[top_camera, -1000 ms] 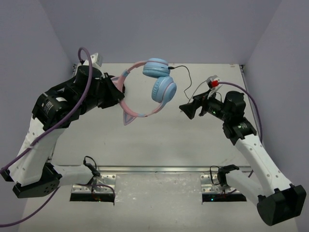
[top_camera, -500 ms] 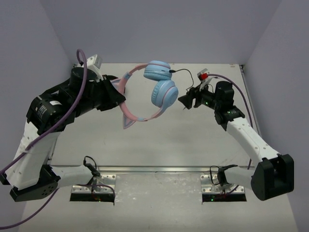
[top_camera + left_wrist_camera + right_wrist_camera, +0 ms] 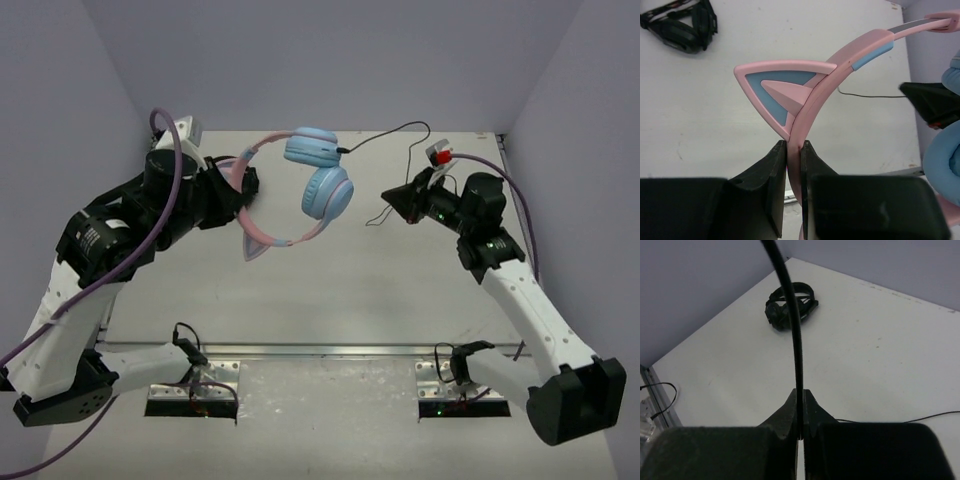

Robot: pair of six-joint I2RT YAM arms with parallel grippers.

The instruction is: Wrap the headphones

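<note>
Top external view: the headphones (image 3: 300, 190) hang in the air above the far half of the white counter (image 3: 330, 290), toward 12 o'clock. The left gripper (image 3: 243, 186) is at their 9 o'clock and clamped on the smooth pink headband (image 3: 262, 150). The contact itself is hard to make out here behind the dark fingers.

The left wrist view shows it plainly. Both black jaws are pressed flat against the thin pink band, just below a triangular cat ear (image 3: 775, 90) with a light-blue inset. One padded light-blue earcup (image 3: 945, 155) is cut off by the frame edge at 3 o'clock.

At the headphones' 3 o'clock, the right gripper (image 3: 392, 194) is closed on the thin black cable (image 3: 385, 137). The cable arcs from the upper earcup to the gripper's tips, and a slack loop droops below them. In the right wrist view the jaws meet around the cord, which rises out of frame at 12 o'clock and crosses in front of a pair of all-black headphones (image 3: 805, 302). Those lie on the matte counter and are partly hidden by the cord. In the left wrist view the same pair is clipped by the frame at 10 o'clock.
</note>
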